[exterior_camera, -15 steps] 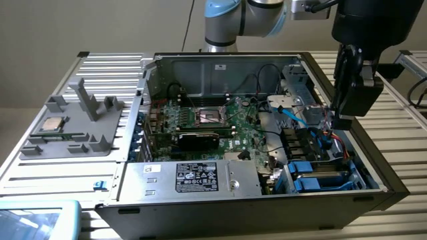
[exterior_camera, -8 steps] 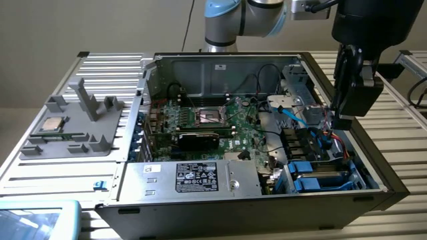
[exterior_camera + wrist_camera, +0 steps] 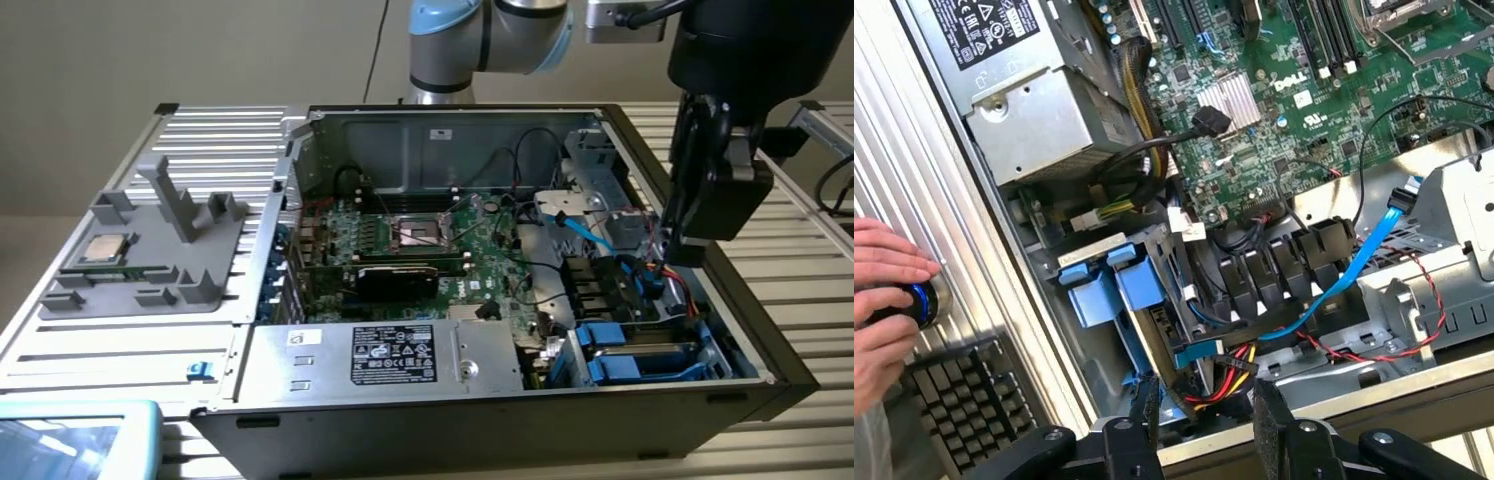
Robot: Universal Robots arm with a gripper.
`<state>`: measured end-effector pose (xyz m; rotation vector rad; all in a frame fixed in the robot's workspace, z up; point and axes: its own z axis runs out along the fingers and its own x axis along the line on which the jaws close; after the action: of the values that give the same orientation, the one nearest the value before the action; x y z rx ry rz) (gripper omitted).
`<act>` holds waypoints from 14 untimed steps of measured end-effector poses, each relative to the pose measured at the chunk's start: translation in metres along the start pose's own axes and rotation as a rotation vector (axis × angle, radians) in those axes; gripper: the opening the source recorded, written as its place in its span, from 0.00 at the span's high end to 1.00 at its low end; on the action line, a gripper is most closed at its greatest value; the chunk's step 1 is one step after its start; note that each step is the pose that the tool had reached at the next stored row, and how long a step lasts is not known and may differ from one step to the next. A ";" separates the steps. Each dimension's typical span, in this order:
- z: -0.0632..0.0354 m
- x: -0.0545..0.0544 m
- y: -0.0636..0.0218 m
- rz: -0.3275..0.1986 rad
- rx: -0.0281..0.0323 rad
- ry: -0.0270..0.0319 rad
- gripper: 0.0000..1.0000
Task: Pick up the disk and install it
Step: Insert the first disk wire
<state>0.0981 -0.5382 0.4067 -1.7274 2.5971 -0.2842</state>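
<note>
Disk (image 3: 1106,295) in its blue carrier sits slotted in the drive bay, just beyond the fingertips and apart from them. Arm points steeply down over the case (image 3: 400,140) side wall. Gripper (image 3: 1209,425) hangs above the rim, wires (image 3: 1229,375) close ahead; fingers spread wide, holding and touching nothing.

"DELL" is read in white on the green motherboard (image 3: 1304,100); warning symbols are made out on the power supply label (image 3: 979,25), its fine print unreadable.
</note>
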 end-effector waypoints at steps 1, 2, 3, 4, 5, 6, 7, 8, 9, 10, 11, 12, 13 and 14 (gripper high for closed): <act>0.0002 0.001 -0.0003 -0.001 -0.0030 0.0002 0.50; 0.0004 0.002 -0.0006 -0.003 -0.0062 0.0003 0.50; 0.0005 0.003 -0.0007 -0.005 -0.0096 0.0001 0.50; 0.0006 0.003 -0.0005 -0.008 -0.0130 -0.0007 0.50; 0.0007 0.004 -0.0003 -0.012 -0.0167 -0.0016 0.50; 0.0008 0.004 -0.0002 -0.016 -0.0208 -0.0029 0.50; 0.0008 0.004 0.0000 -0.020 -0.0255 -0.0040 0.50; 0.0009 0.005 -0.0001 -0.024 -0.0309 -0.0045 0.50; 0.0010 0.005 0.0000 -0.027 -0.0355 -0.0043 0.50; 0.0010 0.006 0.0001 -0.031 -0.0395 -0.0035 0.50; 0.0012 0.006 0.0000 -0.033 -0.0427 -0.0031 0.50; 0.0012 0.007 -0.0003 -0.036 -0.0459 -0.0027 0.50; 0.0014 0.008 -0.0006 -0.038 -0.0496 -0.0026 0.50; 0.0015 0.008 -0.0009 -0.039 -0.0535 -0.0024 0.50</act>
<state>0.0958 -0.5465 0.4061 -1.7961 2.5949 -0.2150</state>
